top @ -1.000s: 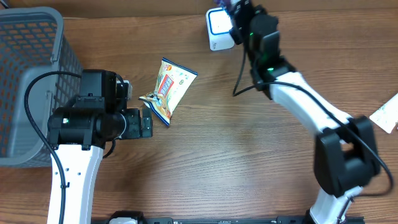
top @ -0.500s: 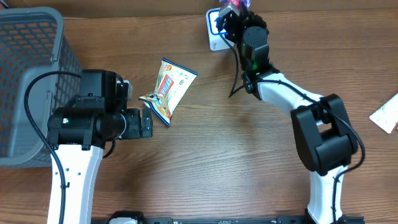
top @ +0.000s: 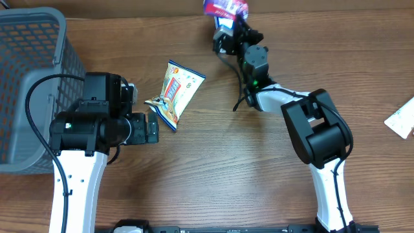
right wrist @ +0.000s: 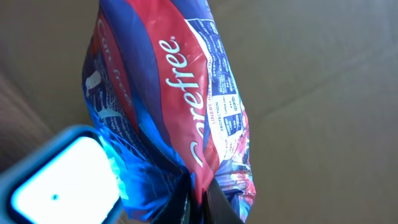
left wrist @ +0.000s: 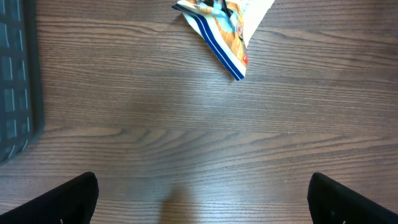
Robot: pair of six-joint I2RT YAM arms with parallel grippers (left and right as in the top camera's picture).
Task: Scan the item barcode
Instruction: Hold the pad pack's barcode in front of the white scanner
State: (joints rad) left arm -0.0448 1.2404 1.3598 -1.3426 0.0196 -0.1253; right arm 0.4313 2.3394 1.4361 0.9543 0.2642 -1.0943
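Note:
My right gripper (top: 228,19) is shut on the bottom edge of a blue and red Carefree packet (top: 223,8), held up at the table's far edge. In the right wrist view the packet (right wrist: 168,93) rises from the closed gripper (right wrist: 199,199), and the glowing white face of the scanner (right wrist: 59,180) sits just to its left. Overhead, my right wrist covers most of the scanner. My left gripper (top: 152,128) stands open and empty over bare wood (left wrist: 202,199), just short of a yellow and white snack bag (top: 176,92).
A grey mesh basket (top: 26,84) fills the far left, its wall showing in the left wrist view (left wrist: 15,93). The snack bag (left wrist: 224,25) lies ahead of my left fingers (left wrist: 68,199). A white card (top: 401,120) lies at the right edge.
My right arm has drawn back slightly from the far edge and lowered the packet over the scanner, which it now covers overhead. The left arm has not moved.

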